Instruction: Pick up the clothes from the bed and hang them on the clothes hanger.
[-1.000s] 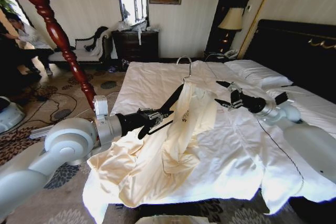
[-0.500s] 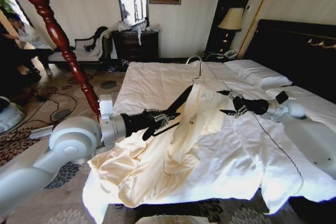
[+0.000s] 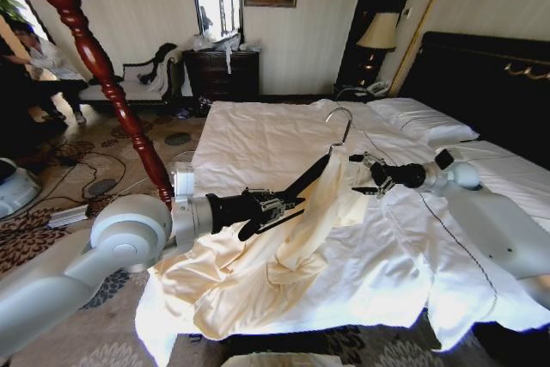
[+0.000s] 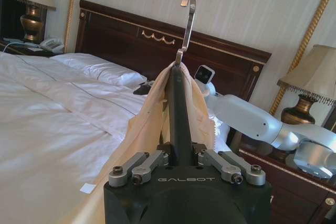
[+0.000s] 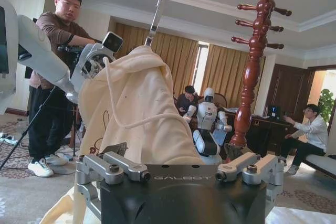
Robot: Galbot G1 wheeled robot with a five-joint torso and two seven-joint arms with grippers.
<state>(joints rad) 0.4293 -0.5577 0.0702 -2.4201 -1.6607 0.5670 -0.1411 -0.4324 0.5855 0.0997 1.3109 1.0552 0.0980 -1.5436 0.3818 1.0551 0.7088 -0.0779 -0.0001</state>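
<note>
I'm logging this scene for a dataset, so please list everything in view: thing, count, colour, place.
Clothes: one, cream-yellow, draped over the hanger and trailing onto the bed.
Clothes hanger: one, black with silver hook, raised above the bed.
Bed: one, white bedding, dark headboard.
Coat stand: one, red-brown wood, beside the bed.
Lamps: two, beige shades, flanking the headboard.
Left pincer: shut on the hanger's arm.
Right pincer: open, beside the garment's shoulder.
</note>
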